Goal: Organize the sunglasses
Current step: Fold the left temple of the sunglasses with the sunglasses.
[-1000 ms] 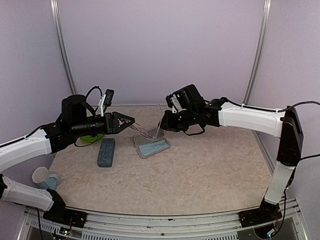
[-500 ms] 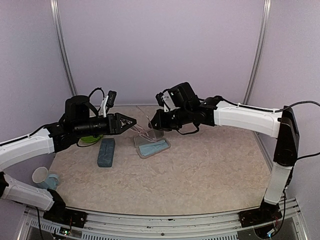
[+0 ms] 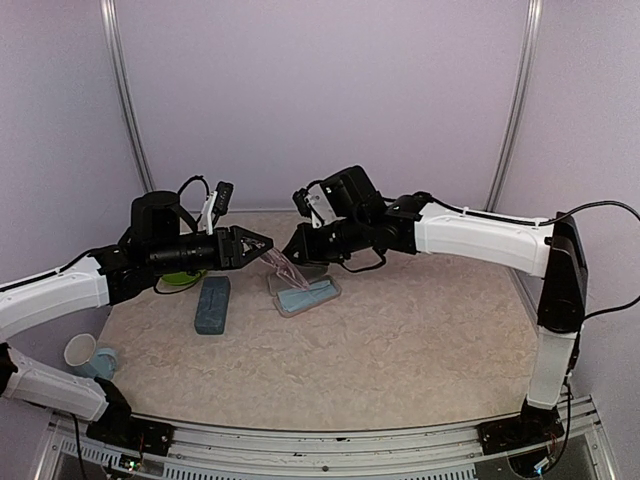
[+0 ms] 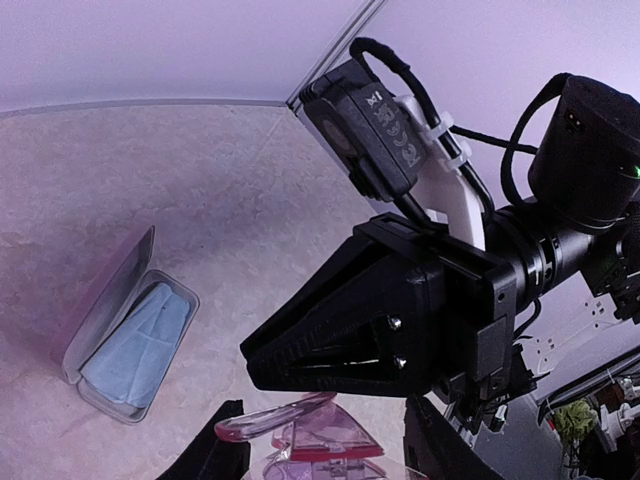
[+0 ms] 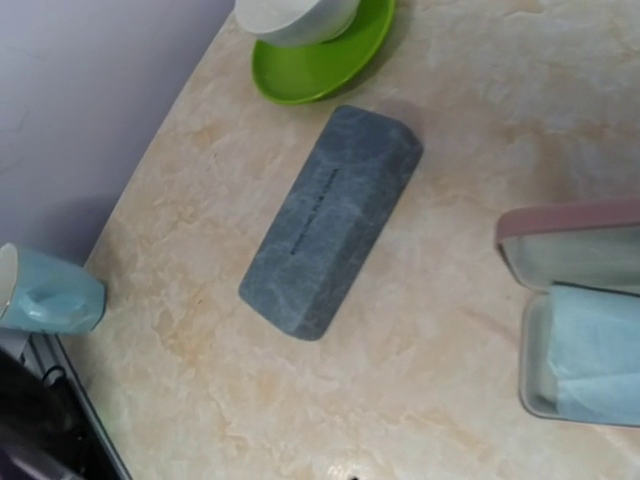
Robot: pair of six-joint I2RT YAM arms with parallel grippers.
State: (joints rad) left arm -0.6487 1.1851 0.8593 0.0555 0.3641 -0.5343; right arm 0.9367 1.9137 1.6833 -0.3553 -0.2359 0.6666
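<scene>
My left gripper (image 3: 260,243) is part open around the pink-red sunglasses (image 3: 280,264) and holds them in the air above the open pink case (image 3: 303,293). In the left wrist view the sunglasses (image 4: 274,414) sit between my left fingers (image 4: 218,452), one arm lying across. My right gripper (image 3: 293,250) hovers right against them from the right. In the left wrist view it (image 4: 255,360) is just above the glasses' arm, its jaws together with only a thin slit. Its fingers do not show in the right wrist view. The pale clear-framed pair is out of view.
The open pink case (image 5: 575,300) holds a light-blue cloth (image 5: 600,350). A closed blue-grey case (image 3: 212,304) lies left of it. A green plate (image 5: 320,60) with a white bowl (image 5: 295,15) is at the back left. A blue cup (image 5: 50,295) with a white inside stands near the front left edge.
My right gripper has moved left, up to the left gripper's tips. The glasses' arm that stuck up toward it now lies down along the frame. The left arm has barely moved.
</scene>
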